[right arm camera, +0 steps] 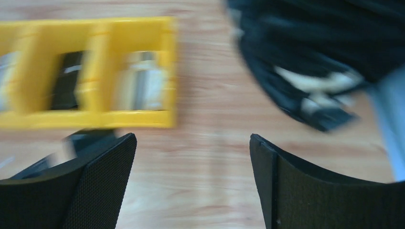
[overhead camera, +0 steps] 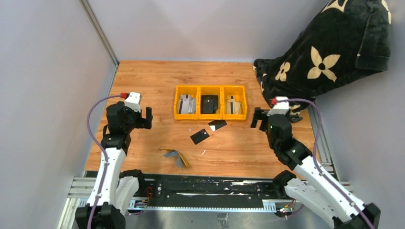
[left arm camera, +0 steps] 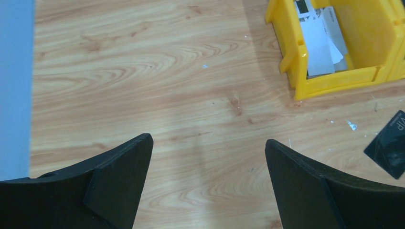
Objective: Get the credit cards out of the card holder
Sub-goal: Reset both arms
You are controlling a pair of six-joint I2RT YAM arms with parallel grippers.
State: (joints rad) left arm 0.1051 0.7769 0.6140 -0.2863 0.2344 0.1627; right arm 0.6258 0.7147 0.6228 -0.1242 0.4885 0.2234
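Top view: wooden table (overhead camera: 143, 76); row of three yellow bins (overhead camera: 210, 116) at centre; black flowered blanket (overhead camera: 329, 52) upper right. The credit cards (overhead camera: 200, 136) lie flat on bare wood just below the bins; the second card (overhead camera: 218, 124) is up-right of the first, close, seemingly not touching. Both are outside the card holder (overhead camera: 176, 157), which sits lower centre-left, propped open like a tent w/ grey-blue lining showing, apart from the cards. Left gripper (overhead camera: 147, 119) hovers mid-left, right gripper (overhead camera: 258, 119) mid-right by the blanket; neither is near the holder.

Left wrist view: left gripper (left arm camera: 207, 139) jaws spread wide, nothing btwn them, bare wood below; a bin (left arm camera: 329, 81) w/ white papers upper right; corner of one black card (left arm camera: 389, 150) at right edge.

Right wrist view: blurred; right gripper (right arm camera: 192, 137) jaws wide apart, empty; bins (right arm camera: 95, 119) upper left, blanket (right arm camera: 310, 57) upper right; a dark shape by the lower-left finger may be a card, too smeared to tell.

Judgement: removal looks done; the holder's pockets are hidden, so can't tell if more remain. To finish well, keep both arms high, clear of the cards; if a check is needed, pin the holder flat w/ one gripper and slide any card out along its pocket w/ the other.
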